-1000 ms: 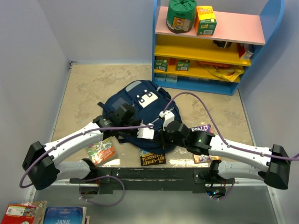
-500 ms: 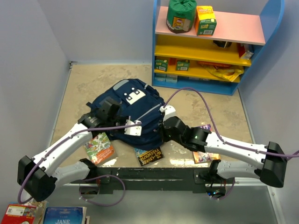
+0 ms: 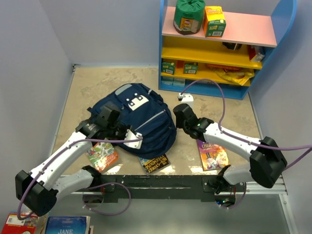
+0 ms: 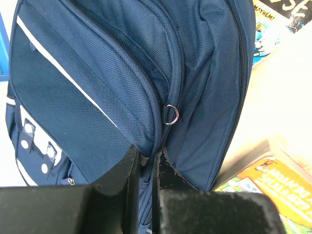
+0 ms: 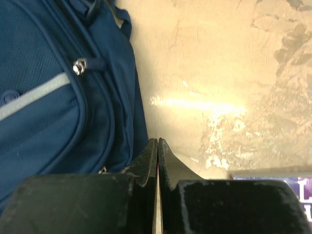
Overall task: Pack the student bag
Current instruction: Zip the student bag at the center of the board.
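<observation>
On tabletop: navy blue fabric backpack (image 3: 151, 126), soft, floppy.
Left hand (image 4: 145, 153): pinched on its seam.
Right hand (image 5: 157, 142): closed, empty.
Grip: seam, likely.

"JANE" is read in white on a blue book cover (image 3: 67, 229) at the bottom left edge of the top view. "MAYHEM!" is read in dark lettering on an illustrated book cover (image 4: 267, 9) beside the navy blue fabric backpack (image 4: 122, 73). Lettering on an orange book cover (image 4: 285, 181) is only partly legible, perhaps "DENTON".
</observation>
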